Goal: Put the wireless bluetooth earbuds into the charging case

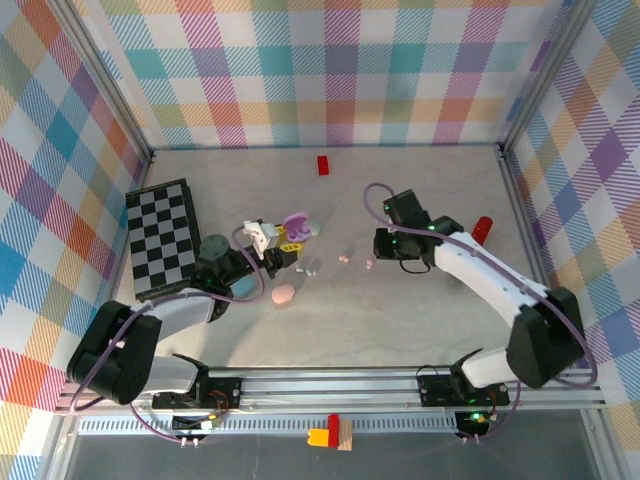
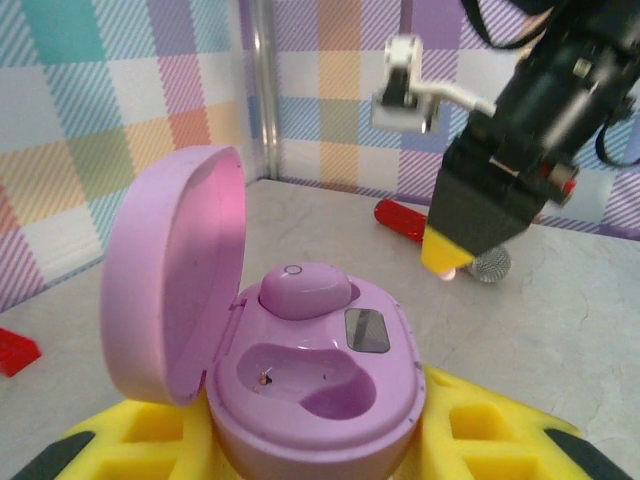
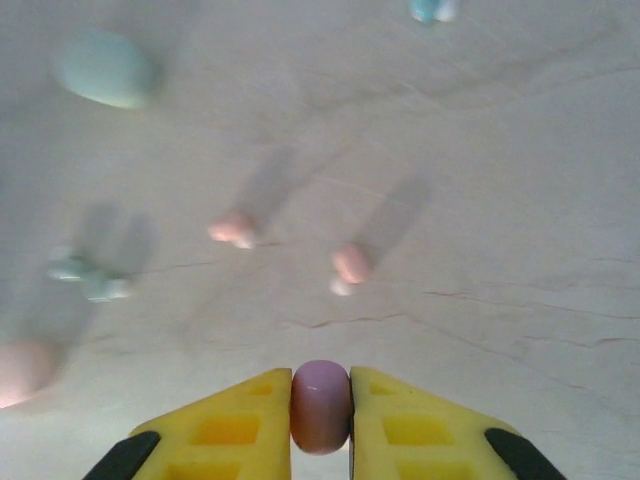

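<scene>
My left gripper (image 2: pixel 318 455) is shut on an open lilac charging case (image 2: pixel 330 400), lid (image 2: pixel 170 270) tipped back to the left. One lilac earbud (image 2: pixel 305 288) sits in its far slot; the near slot (image 2: pixel 310 385) is empty. In the top view this case (image 1: pixel 296 223) is left of centre. My right gripper (image 3: pixel 321 388) hovers above the table, shut on a second lilac earbud (image 3: pixel 321 408). Below it lie two pink earbuds (image 3: pixel 232 229) (image 3: pixel 349 266) and a mint pair (image 3: pixel 90 277). The right gripper (image 1: pixel 383 246) is right of the case.
A pink case (image 1: pixel 284 295) lies near the left arm, and a mint case (image 3: pixel 105 68) farther off. A checkerboard (image 1: pixel 163 235) sits at the left, a red block (image 1: pixel 323 165) at the back, and a red cylinder (image 1: pixel 482 229) at the right. Plaid walls enclose the table.
</scene>
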